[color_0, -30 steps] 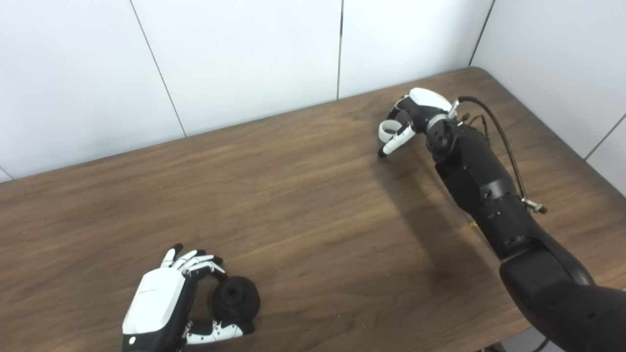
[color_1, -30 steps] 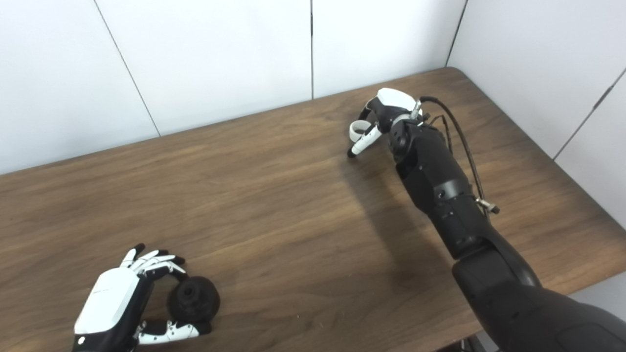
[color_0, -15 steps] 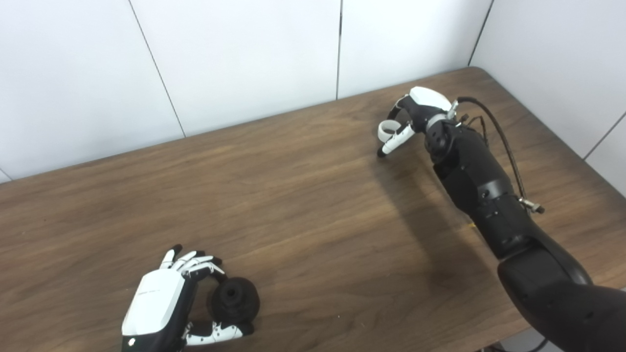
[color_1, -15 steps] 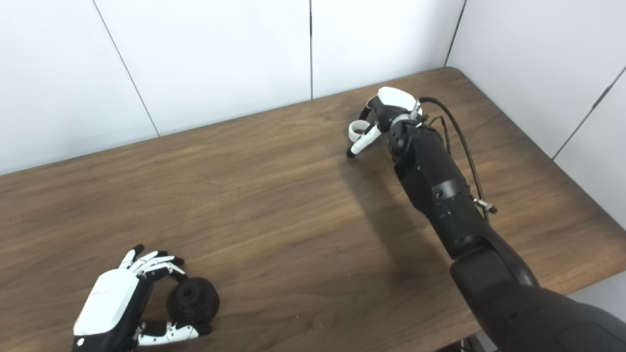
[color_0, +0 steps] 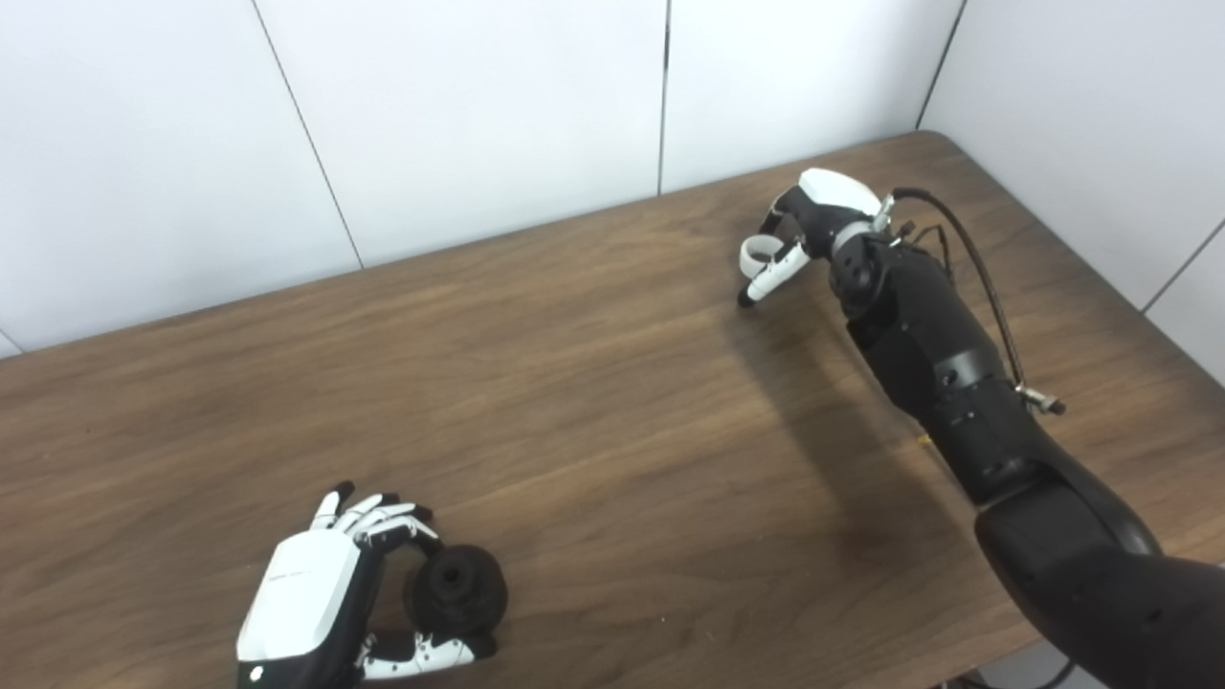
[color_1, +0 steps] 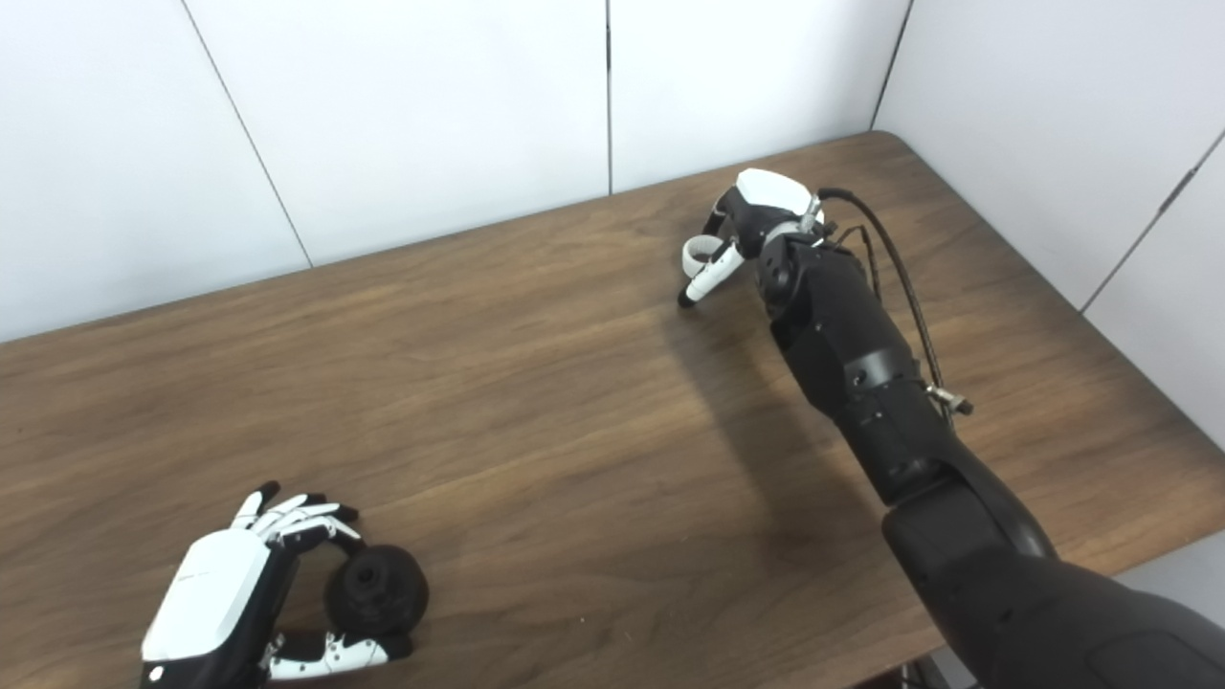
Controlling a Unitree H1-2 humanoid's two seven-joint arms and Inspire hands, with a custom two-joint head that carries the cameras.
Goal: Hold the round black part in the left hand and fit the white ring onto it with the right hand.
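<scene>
Round black part sits at the near left of the wooden table, low in both views, its top face showing a small central hole. The left hand wraps it from the left side: the fingers curl over its far edge and the thumb closes in along its near edge, so the hand is closed on the part, which appears to rest on the tabletop. Whether it is lifted clear of the surface cannot be told. The middle of the table is plain brown wood grain, crossed by the dark shadow of the right arm. That arm, black with a cable looping along its upper side, reaches from the near right corner diagonally to the far side of the table. At its end the right hand is curled closed on the white ring, which shows as a small white hoop between the bent fingers and the thumb, just above the tabletop near the far edge. Ring and black part are well apart, at opposite corners of the work area. White wall panels stand behind the table.
</scene>
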